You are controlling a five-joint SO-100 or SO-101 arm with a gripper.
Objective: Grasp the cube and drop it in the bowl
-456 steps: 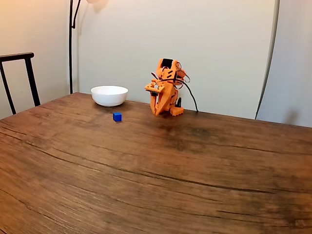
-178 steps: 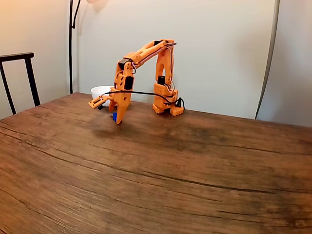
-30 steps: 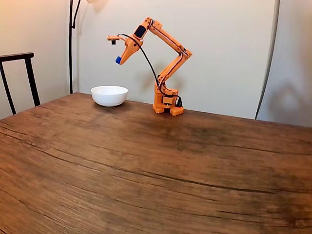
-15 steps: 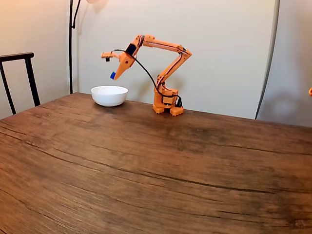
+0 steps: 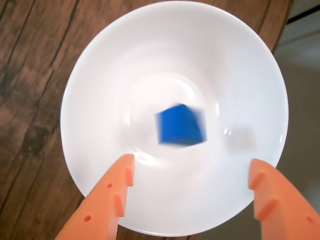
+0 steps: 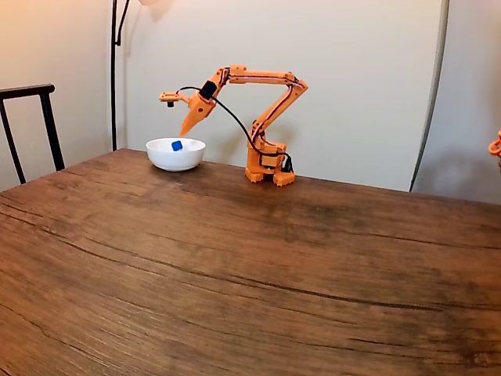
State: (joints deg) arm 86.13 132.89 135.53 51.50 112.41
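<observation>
Orange two-finger gripper [image 5: 190, 172] w/ fingers spread wide & empty, hovering over the plain white round bowl [image 5: 100, 75], small bright-blue cube [image 5: 180, 125] blurred inside it, prob. mid-fall, so drop looks basically done, nothing left but pulling away.

Pale wall [image 6: 352, 70], dark chair [image 6: 31, 117], wooden table [image 6: 250, 274].

Soft, even indoor light. In the wrist view the cube [image 5: 180, 125] is motion-blurred, and a small glare spot lies just beside it inside the bowl [image 5: 125, 55].
</observation>
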